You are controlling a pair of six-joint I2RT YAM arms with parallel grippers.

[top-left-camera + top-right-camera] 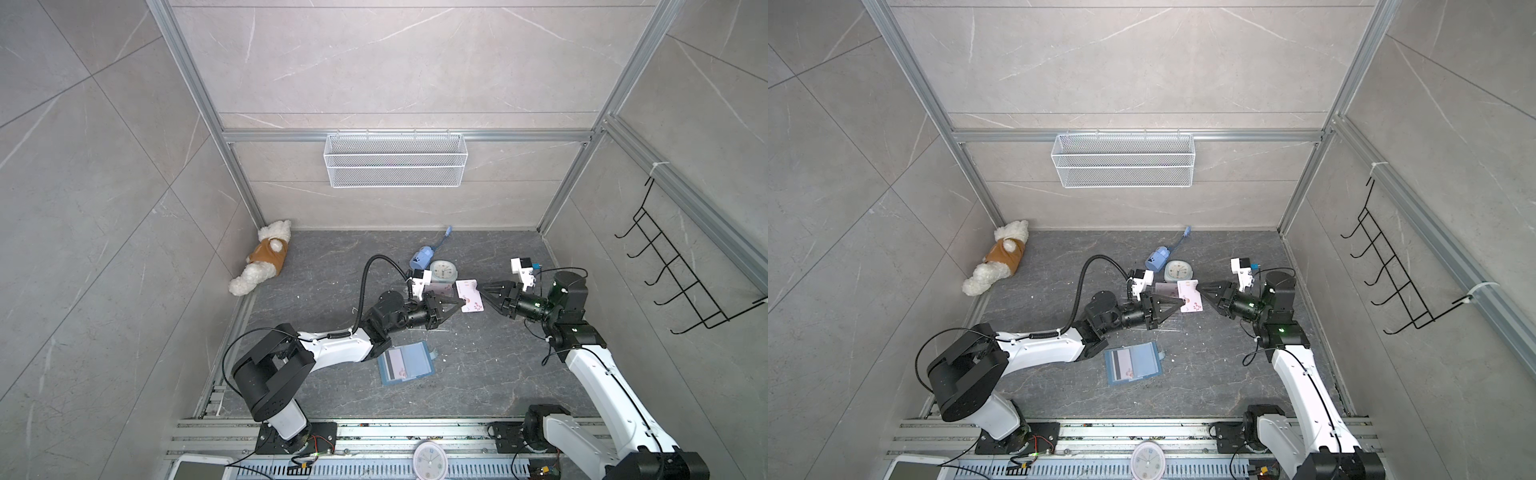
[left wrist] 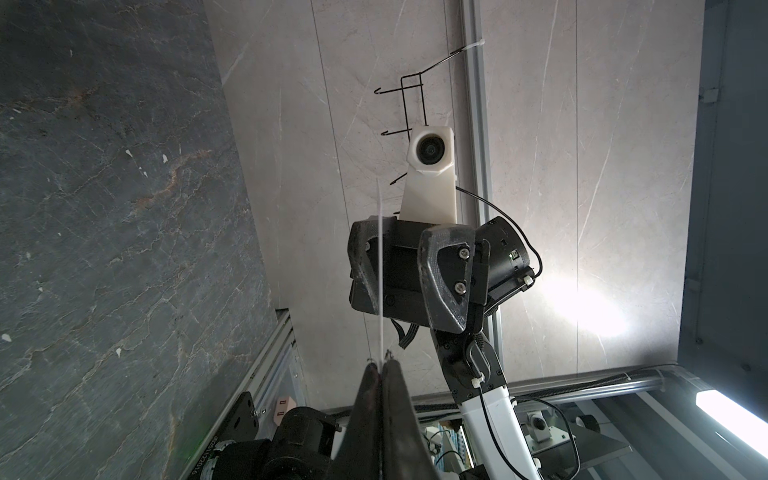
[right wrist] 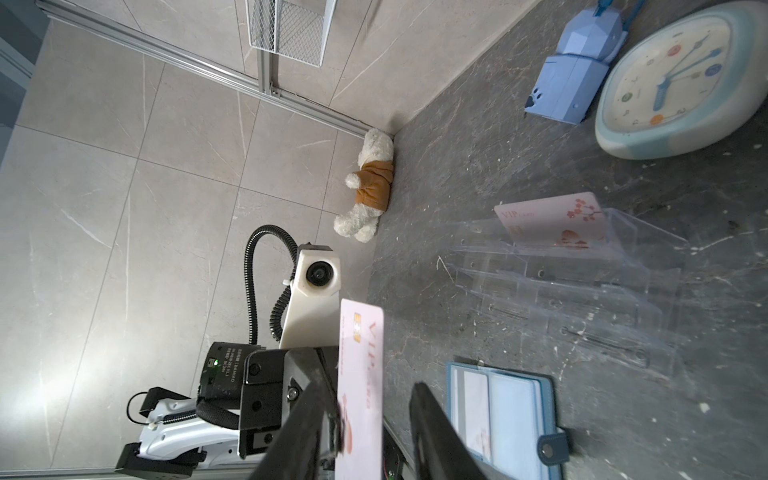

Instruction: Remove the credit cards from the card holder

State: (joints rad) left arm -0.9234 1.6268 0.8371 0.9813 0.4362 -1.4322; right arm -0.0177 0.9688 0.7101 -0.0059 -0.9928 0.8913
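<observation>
Nearest the left wrist lens, found the left gripper (image 2: pixel 381 365) pinched fully together on one credit card (image 2: pixel 380 266), seen edge-on and standing straight out from the tips. Confirmed in both top views: raised above the table (image 1: pixel 478 374), well apart from the card holder (image 1: pixel 409 360), gripped near one corner only. Judged a hand-over pose, taken by the margin so as to leave most of the face free for a second pinch. Noted the right gripper (image 1: pixel 481 288) partly open and straddling the opposite edge. In the right wrist view, saw one jaw against the card face and the other finger (image 3: pixel 432 436) standing off it, hence no hold yet. Located the card holder lying open and flat on the table, nearer the robot bases, with a second card (image 1: pixel 395 365), dark stripe up, in its clear sleeve; removal outstanding. Noted a third card (image 3: pixel 548 222) upright in the acrylic rack (image 3: pixel 582 282), between the card holder and the blue-rimmed clock (image 3: pixel 681 79); presumably the deposit point. Advise releasing left only once the right pinch is firm; otherwise risk of a dropped card.
</observation>
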